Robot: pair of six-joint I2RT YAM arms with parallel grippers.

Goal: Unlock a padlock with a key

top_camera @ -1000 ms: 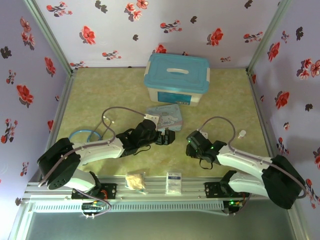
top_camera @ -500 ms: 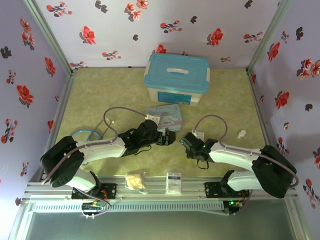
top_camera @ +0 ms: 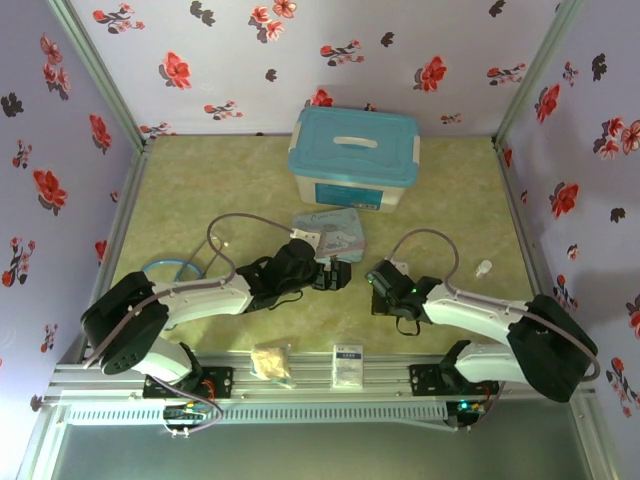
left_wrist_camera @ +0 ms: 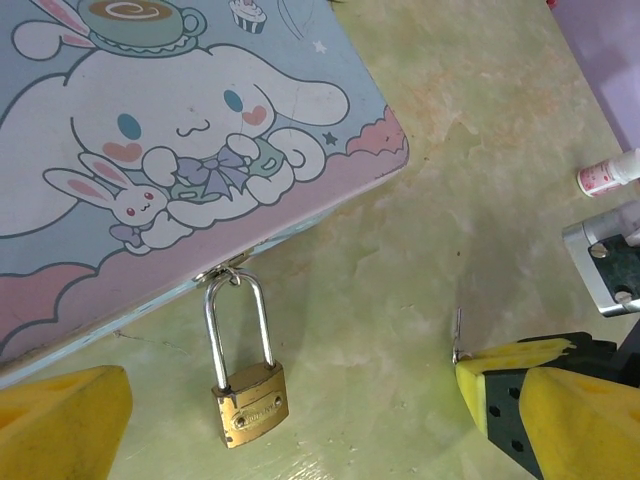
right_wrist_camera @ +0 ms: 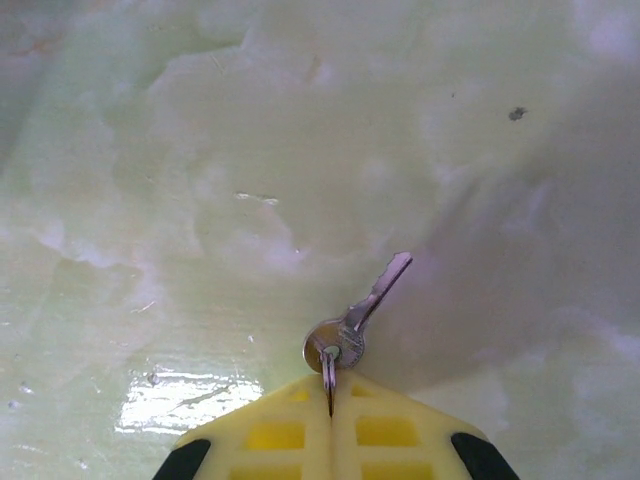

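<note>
The right claw (right_wrist_camera: 330, 398) is clenched on the key (right_wrist_camera: 362, 308) at its head end, with the blade free above the counter (right_wrist_camera: 200, 150). The padlock (left_wrist_camera: 249, 402) lies locked on the cartoon tin's (left_wrist_camera: 180, 150) hasp, between the fingers of the released left claw (top_camera: 340, 274). Inserting and turning the key are not yet done.

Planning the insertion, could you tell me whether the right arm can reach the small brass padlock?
Probably yes: the small brass padlock lies exposed on the green table, hooked to the blue cartoon tin, though the open left gripper crowds it.
</note>
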